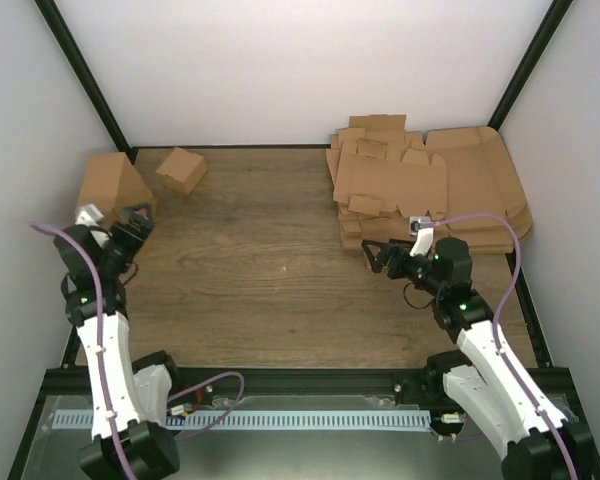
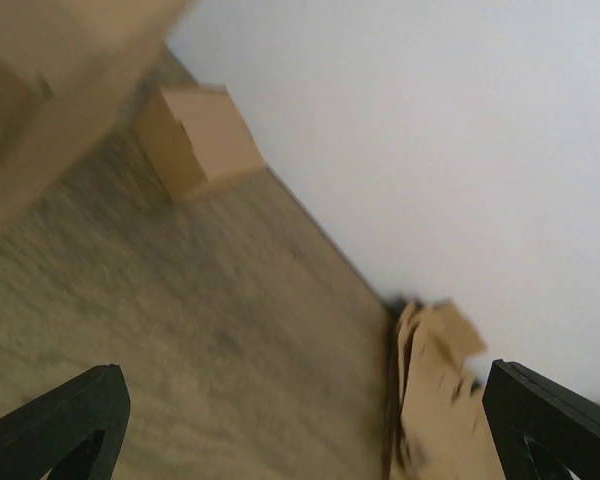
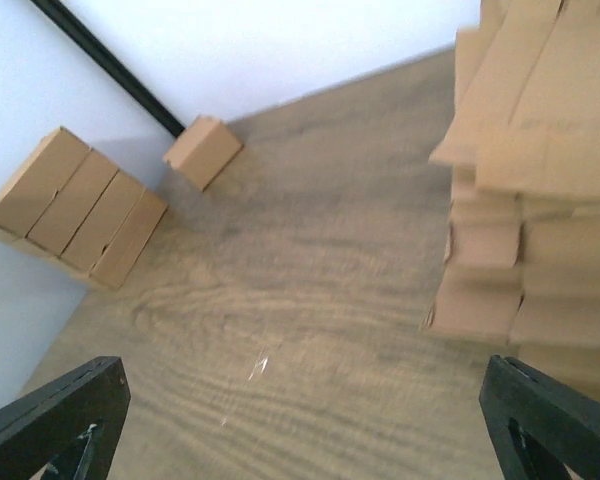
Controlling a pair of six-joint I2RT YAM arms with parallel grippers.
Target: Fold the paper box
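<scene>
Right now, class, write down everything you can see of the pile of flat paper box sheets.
The pile of paper box sheets is plain brown die-cut cardboard with flaps, notches and creases, unfolded. The sheets lie loosely stacked, edges misaligned, at the table's far right, resting on a wider cardboard sheet with rounded corners. The right gripper, fingers open and empty, sits at the pile's near-left corner; whether it touches is unclear.

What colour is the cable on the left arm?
Purple. The cable shows best in the top external view.
</scene>
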